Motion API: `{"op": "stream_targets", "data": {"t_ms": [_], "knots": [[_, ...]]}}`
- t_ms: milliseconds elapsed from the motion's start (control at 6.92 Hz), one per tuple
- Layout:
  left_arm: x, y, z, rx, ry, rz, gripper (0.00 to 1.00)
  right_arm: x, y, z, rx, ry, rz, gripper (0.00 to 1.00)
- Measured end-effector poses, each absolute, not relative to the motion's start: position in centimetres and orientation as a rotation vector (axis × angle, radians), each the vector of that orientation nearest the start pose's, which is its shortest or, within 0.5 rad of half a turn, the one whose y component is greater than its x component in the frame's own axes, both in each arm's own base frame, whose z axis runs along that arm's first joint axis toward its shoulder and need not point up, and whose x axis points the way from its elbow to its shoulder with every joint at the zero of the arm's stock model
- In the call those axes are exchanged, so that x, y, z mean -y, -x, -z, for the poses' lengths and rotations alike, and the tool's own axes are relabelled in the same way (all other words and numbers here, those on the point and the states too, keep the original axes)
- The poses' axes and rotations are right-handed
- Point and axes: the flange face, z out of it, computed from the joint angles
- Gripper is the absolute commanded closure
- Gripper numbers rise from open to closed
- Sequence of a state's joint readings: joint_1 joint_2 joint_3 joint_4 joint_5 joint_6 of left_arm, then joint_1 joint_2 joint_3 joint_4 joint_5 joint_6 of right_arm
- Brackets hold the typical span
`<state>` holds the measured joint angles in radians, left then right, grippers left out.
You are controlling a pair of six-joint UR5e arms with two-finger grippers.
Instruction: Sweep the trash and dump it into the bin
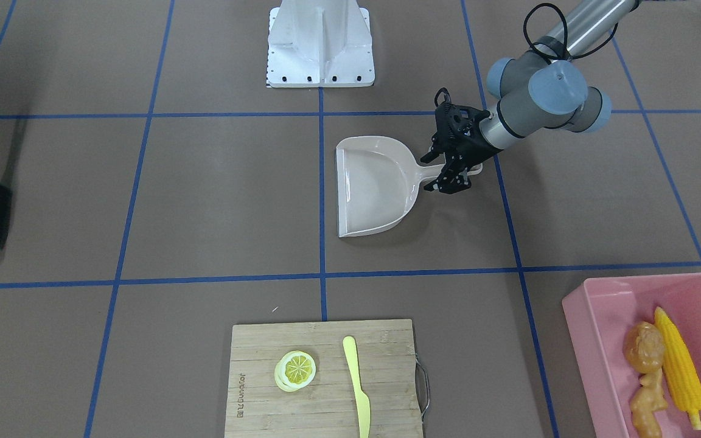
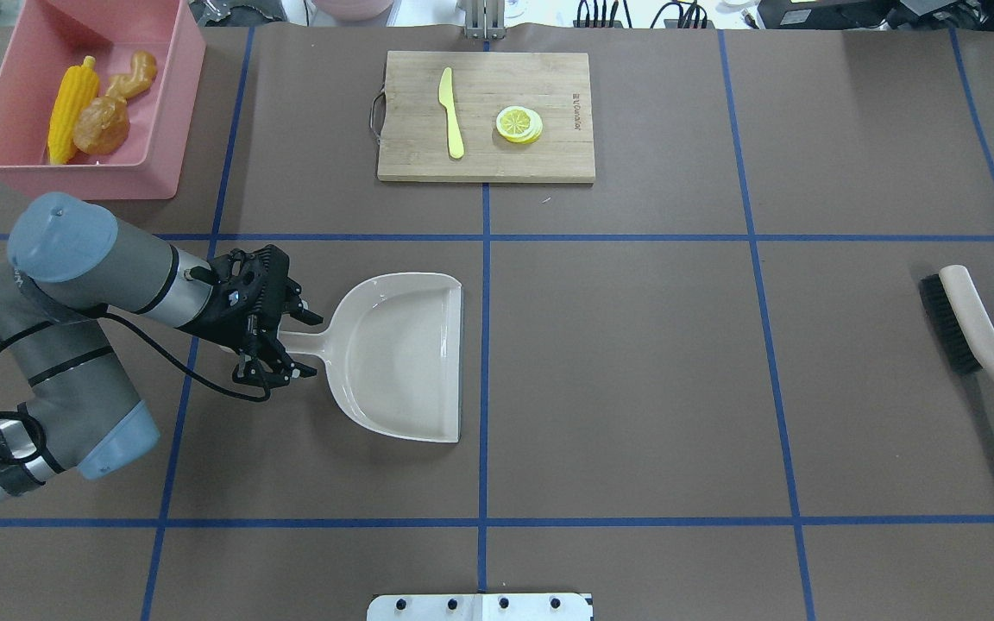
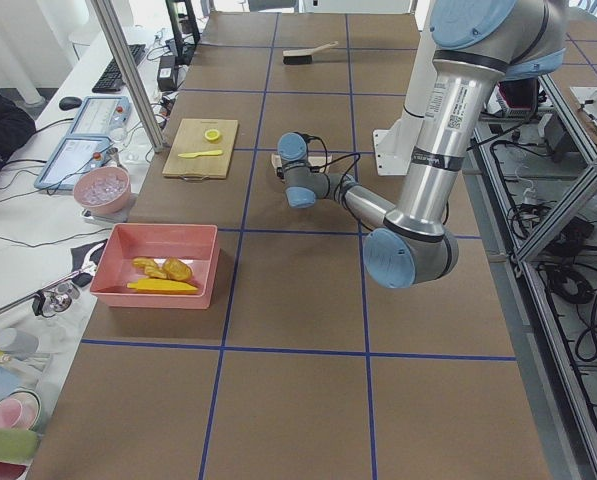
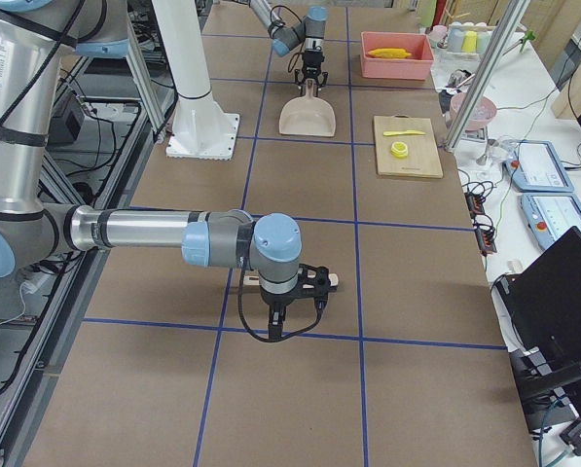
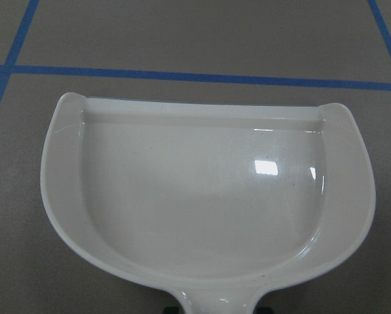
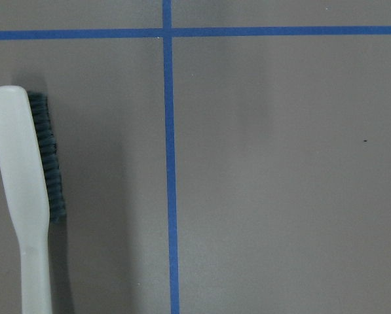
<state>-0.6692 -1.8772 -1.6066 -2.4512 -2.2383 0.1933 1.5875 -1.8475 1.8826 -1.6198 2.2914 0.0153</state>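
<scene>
Trash: 3 pieces, corn cob [image 2: 72, 102], ginger root [image 2: 133, 76], potato [image 2: 102, 125], all inside 1 pink bin [image 2: 83, 179] | 1 dustpan [image 2: 398, 354], 1 brush [image 2: 971, 332] | left gripper [image 2: 305, 345] low, jaws spread astride dustpan handle | right gripper [image 4: 295, 289] by brush, jaws open

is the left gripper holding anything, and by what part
Nothing, it seems: the left gripper straddles the dustpan handle with jaws open, the pan lying flat and empty.
</scene>
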Motion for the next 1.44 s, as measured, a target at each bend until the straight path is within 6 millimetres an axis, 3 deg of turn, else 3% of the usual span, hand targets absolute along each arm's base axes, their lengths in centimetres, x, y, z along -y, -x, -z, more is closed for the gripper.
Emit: {"op": "stream_targets", "data": {"t_ms": [289, 578, 867, 1156, 1444], "knots": [[43.0, -41.6, -35.9, -1.037, -1.007, -1.32, 0.02, 37.3, -7.4, -63.4, 0.723, 0.014, -0.038, 0.0], [43.2, -38.1, -35.4, -1.017, -1.041, -1.286, 0.02, 37.3, -7.3, -63.2, 0.737, 0.012, -0.038, 0.0], [45.4, -35.0, -35.1, -0.956, -1.074, -1.217, 0.02, 37.3, -7.3, -63.2, 0.745, 0.013, -0.039, 0.0], [48.6, -32.3, -35.2, -0.79, -1.129, -1.088, 0.02, 37.3, -7.3, -63.3, 0.747, 0.015, -0.04, 0.0], [51.4, -29.5, -36.3, -0.638, -1.117, -0.971, 0.02, 37.2, -7.2, -63.4, 0.748, 0.017, -0.04, 0.0]]}}
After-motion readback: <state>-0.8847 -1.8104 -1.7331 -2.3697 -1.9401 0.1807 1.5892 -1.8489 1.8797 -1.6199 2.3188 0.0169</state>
